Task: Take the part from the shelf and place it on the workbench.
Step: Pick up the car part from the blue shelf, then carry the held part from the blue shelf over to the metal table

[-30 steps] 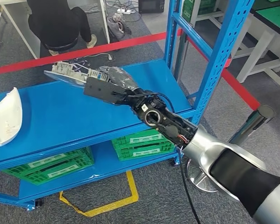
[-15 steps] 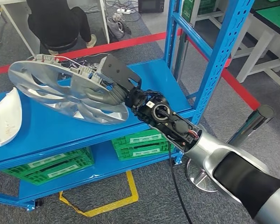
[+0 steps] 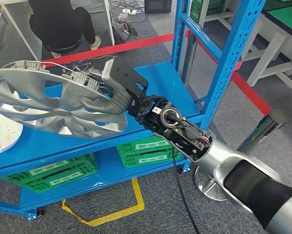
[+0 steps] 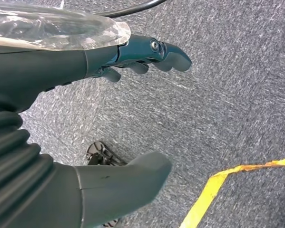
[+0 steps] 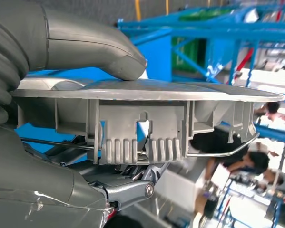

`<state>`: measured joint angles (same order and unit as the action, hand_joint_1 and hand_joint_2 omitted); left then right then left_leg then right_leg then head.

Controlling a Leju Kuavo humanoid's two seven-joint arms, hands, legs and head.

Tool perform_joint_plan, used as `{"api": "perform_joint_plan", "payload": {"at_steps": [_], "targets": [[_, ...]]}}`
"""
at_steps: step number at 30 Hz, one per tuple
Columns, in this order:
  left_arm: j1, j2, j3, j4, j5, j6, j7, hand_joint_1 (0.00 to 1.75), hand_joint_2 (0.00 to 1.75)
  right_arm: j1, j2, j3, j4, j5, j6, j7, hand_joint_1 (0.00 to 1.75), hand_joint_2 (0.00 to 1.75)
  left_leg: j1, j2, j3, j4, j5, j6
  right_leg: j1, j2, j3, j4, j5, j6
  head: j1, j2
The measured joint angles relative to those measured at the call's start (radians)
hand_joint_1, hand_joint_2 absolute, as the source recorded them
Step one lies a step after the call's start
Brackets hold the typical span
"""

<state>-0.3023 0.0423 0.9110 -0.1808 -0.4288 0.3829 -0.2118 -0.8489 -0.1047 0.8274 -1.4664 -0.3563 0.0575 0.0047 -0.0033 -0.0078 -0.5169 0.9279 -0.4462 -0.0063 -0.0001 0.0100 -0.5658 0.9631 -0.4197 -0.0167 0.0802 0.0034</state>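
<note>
The blue shelf [image 3: 100,122] spans the head view, its upright post [image 3: 228,58] standing to the right of the outstretched right arm [image 3: 218,161]. That arm reaches forward and leftward over the shelf deck, and the right hand [image 3: 116,100] grips the silver wheel cover [image 3: 45,105] at its near rim; in the right wrist view the thumb [image 5: 97,47] presses on the cover's face while the fingers [image 5: 126,190] clamp the ribbed underside. The cover hangs tilted above the deck, clear of the surface, its far edge passing the picture's left border and overlapping the white part [image 3: 4,131] lying on the shelf. Against half a second ago the cover sits slightly lower and farther left, with its face turned more toward the camera. Green crates [image 3: 147,151] sit on the lower tier. The left hand [image 4: 97,118] hangs over grey carpet, fingers close together and holding nothing, with a yellow floor line [image 4: 234,175] nearby.
</note>
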Motion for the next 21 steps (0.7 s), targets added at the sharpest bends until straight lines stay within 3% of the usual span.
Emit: {"api": "perform_joint_plan", "payload": {"at_steps": [7,17,21], "targets": [[0.001,0.000,-0.014,0.000,0.016,-0.023,-0.004,0.00,1.75,0.000,-0.006,0.000,-0.012,-0.129,0.081,-0.028,1.75,1.75,0.000,0.000,0.000,0.000,0.000,0.000,0.000,0.000,0.000,0.000,0.000,0.000,0.000,0.000],[0.002,0.000,-0.020,0.000,0.017,-0.026,-0.007,0.00,1.75,0.001,-0.012,0.000,-0.019,-0.142,0.091,-0.031,1.75,1.75,0.000,0.000,0.000,0.000,0.000,0.000,0.000,0.000,0.000,0.000,0.000,0.000,0.000,0.000],[0.002,0.000,-0.021,0.000,0.024,-0.036,-0.011,0.00,1.75,0.002,-0.016,0.000,-0.020,-0.196,0.135,-0.046,1.75,1.75,0.000,0.000,0.000,0.000,0.000,0.000,0.000,0.000,0.000,0.000,0.000,0.000,0.000,0.000]]}}
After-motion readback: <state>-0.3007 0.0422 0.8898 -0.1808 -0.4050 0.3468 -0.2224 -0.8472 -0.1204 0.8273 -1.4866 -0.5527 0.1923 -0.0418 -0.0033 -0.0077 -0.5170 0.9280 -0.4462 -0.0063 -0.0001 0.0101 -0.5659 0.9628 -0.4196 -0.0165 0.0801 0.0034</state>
